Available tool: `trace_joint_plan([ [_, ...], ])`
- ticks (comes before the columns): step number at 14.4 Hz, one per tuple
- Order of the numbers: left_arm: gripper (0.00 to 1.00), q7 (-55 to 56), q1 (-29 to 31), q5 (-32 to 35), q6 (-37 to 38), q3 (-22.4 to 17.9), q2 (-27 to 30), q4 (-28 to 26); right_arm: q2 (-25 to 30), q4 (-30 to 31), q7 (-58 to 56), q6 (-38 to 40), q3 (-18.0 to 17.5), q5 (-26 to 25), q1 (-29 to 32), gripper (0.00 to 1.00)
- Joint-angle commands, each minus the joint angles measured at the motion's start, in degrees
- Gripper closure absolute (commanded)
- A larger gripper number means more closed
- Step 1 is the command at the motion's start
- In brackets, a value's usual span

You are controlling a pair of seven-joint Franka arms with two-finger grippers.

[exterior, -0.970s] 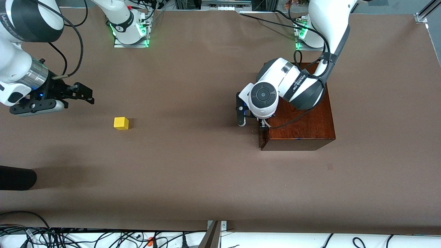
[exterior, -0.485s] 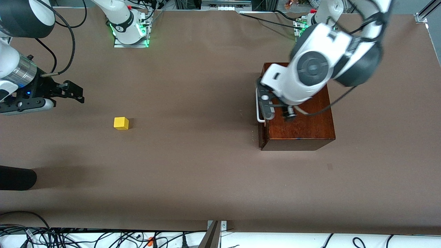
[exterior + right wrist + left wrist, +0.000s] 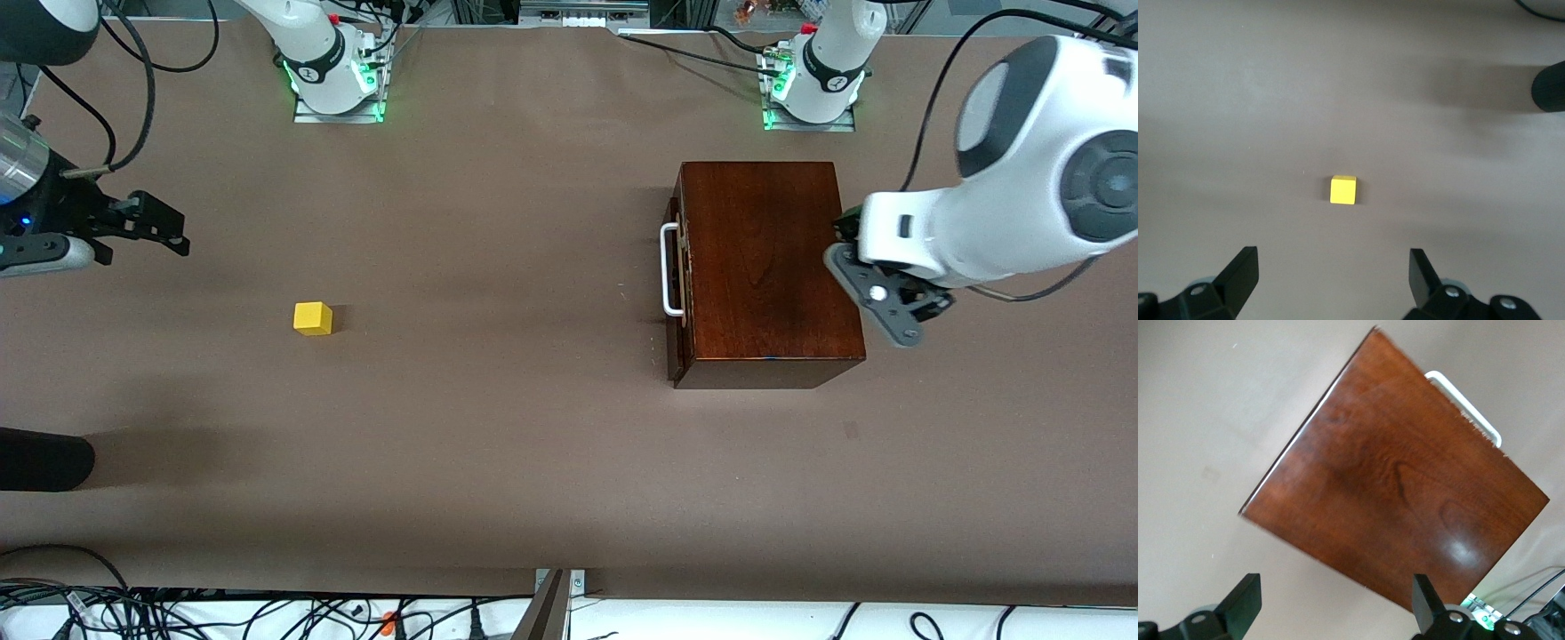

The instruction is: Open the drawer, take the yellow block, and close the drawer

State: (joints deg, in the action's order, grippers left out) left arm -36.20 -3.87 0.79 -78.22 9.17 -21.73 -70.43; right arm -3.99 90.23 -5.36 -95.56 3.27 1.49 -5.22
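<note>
The dark wooden box (image 3: 765, 267) stands toward the left arm's end of the table. Its drawer (image 3: 677, 293) is pushed in, with the white handle (image 3: 669, 271) facing the right arm's end. The box also fills the left wrist view (image 3: 1398, 480), with the handle (image 3: 1465, 410) showing past its edge. My left gripper (image 3: 876, 289) (image 3: 1335, 593) is open and empty, over the box's edge away from the handle. The yellow block (image 3: 313, 318) (image 3: 1343, 189) sits on the bare table toward the right arm's end. My right gripper (image 3: 147, 227) (image 3: 1331, 267) is open and empty, up above the table, apart from the block.
A black rounded object (image 3: 44, 458) (image 3: 1548, 87) lies at the table's edge at the right arm's end, nearer to the front camera than the block. The arm bases (image 3: 333, 80) stand along the table's back. Cables (image 3: 178, 613) hang below its front edge.
My left gripper has left the drawer handle, risen and swung across the box top to its end away from the handle. My right gripper has drawn back from the block.
</note>
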Motion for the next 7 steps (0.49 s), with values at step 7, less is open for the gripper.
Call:
trace_joint_plan([
  [7,0.0,44.7,0.2,0.8,-18.3,-4.9,23.4,-25.6,-0.5,-1.9,0.7,1.9,-0.8,-0.1,0.2,0.0],
])
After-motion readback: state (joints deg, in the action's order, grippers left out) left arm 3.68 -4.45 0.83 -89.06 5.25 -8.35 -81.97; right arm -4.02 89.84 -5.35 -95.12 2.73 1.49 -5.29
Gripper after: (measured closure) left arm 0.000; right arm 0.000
